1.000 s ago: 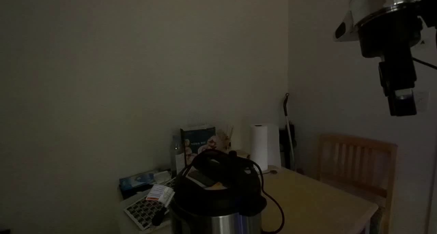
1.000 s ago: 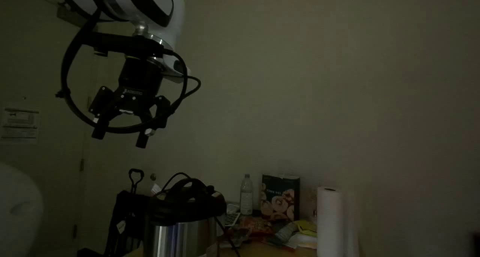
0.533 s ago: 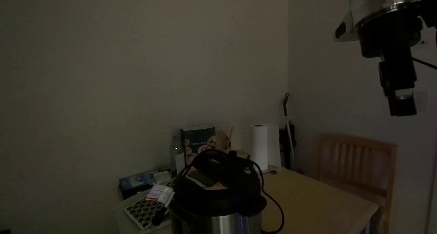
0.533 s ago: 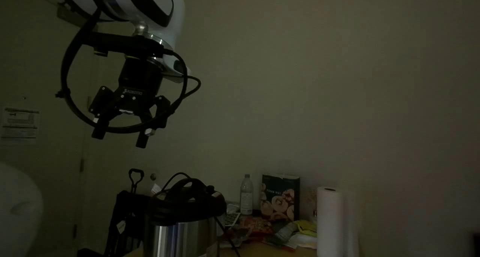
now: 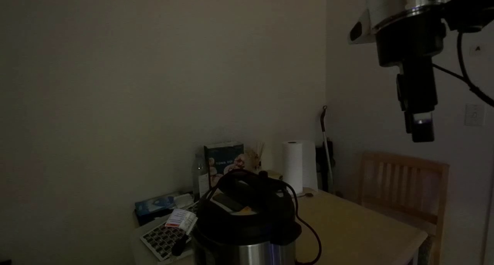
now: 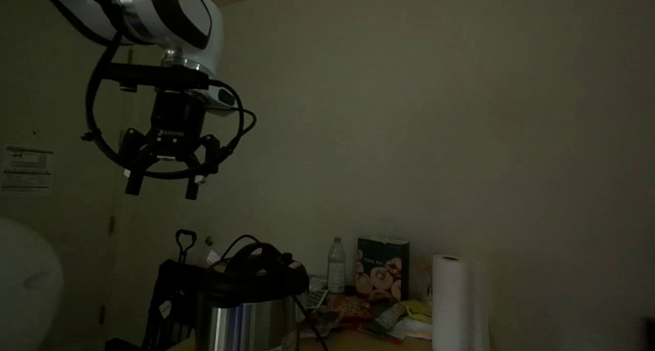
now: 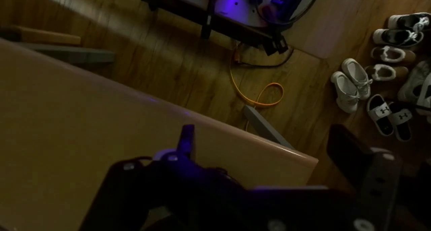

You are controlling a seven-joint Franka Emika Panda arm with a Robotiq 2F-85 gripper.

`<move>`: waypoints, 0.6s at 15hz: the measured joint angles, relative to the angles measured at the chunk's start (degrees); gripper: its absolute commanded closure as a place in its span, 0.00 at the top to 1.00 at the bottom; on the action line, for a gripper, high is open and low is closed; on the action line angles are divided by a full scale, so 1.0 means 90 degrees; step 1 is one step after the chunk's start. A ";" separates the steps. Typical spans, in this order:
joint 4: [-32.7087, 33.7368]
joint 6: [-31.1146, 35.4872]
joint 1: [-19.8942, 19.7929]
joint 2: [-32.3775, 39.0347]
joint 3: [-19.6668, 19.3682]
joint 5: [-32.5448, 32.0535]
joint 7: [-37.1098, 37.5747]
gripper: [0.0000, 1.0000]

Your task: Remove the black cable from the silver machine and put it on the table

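The silver machine is a round pot with a black lid, low in both exterior views (image 5: pixel 249 254) (image 6: pixel 250 323). The black cable (image 5: pixel 319 243) lies looped over the lid and handle and hangs down one side; it also shows in an exterior view (image 6: pixel 310 321). The pale wooden table (image 5: pixel 355 228) extends beside the machine and fills the lower left of the wrist view (image 7: pixel 84 133). My gripper (image 6: pixel 162 195) is open and empty, high above the table and apart from the machine. In the wrist view, its fingers (image 7: pixel 262 128) are spread over the table corner; the machine and cable are out of view there.
A paper towel roll (image 5: pixel 293 166), a dark box (image 5: pixel 224 160), a bottle (image 6: pixel 336 266) and packets (image 6: pixel 350 307) stand or lie behind the machine. A keyboard-like panel (image 5: pixel 162 238) lies beside it. A wooden chair (image 5: pixel 403 184) stands beyond the table. Shoes (image 7: pixel 350 86) are on the floor.
The arm and open gripper have shifted left in both exterior views. The fingertips sit a little lower in one of them. The machine and cable have not moved.
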 measured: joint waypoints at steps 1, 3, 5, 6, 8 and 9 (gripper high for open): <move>0.0070 0.0218 0.0075 0.0165 0.0179 0.0000 0.0013 1.00; 0.0196 0.0446 0.0192 0.0446 0.0414 -0.0001 0.0053 1.00; 0.0200 0.0439 0.0193 0.0470 0.0386 -0.0002 0.0055 1.00; 0.0201 0.0435 0.0192 0.0445 0.0329 -0.0003 0.0055 1.00; 0.0200 0.0435 0.0192 0.0427 0.0300 -0.0003 0.0055 1.00; 0.0201 0.0435 0.0192 0.0426 0.0298 -0.0003 0.0055 1.00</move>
